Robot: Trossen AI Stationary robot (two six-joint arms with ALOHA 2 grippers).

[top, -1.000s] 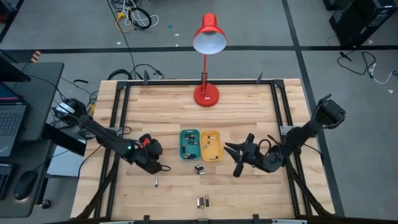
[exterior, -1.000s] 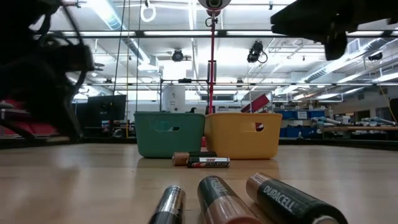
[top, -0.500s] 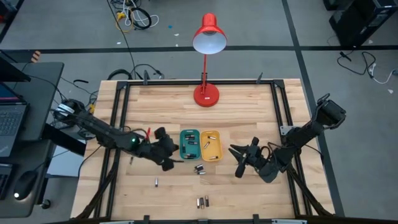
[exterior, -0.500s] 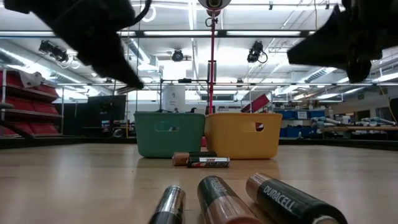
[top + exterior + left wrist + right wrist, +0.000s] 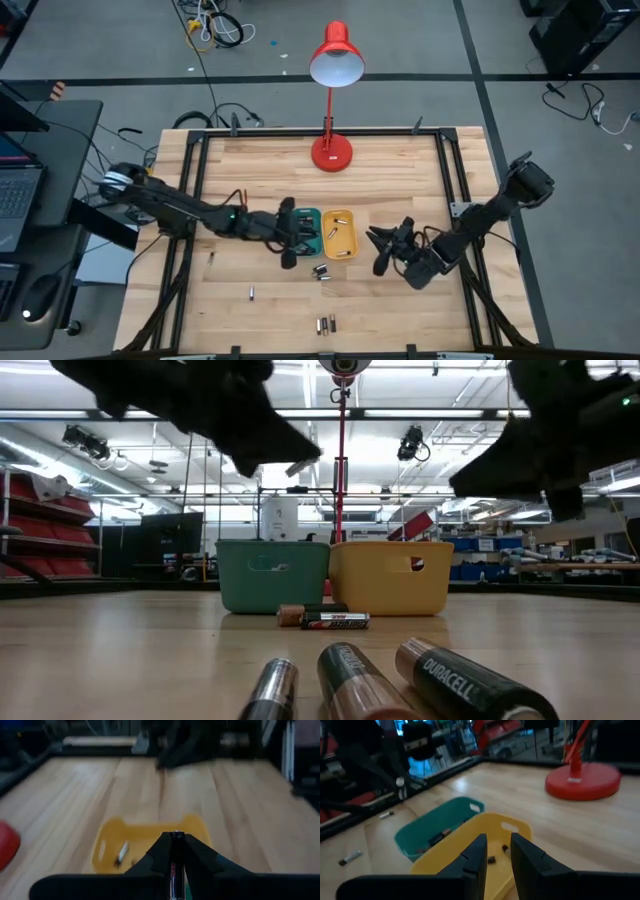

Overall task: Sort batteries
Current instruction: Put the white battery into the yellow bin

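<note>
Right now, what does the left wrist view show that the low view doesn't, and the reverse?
Left wrist only: a battery lying inside the yellow tray. Low only: three batteries in the foreground, two more before the green tray, the lamp pole. Both: the left end effector shut on a battery, and the yellow tray.

Wooden table (image 5: 400,190) bears lamp (image 5: 331,152), trays (image 5: 322,232), batteries (image 5: 322,270).
</note>
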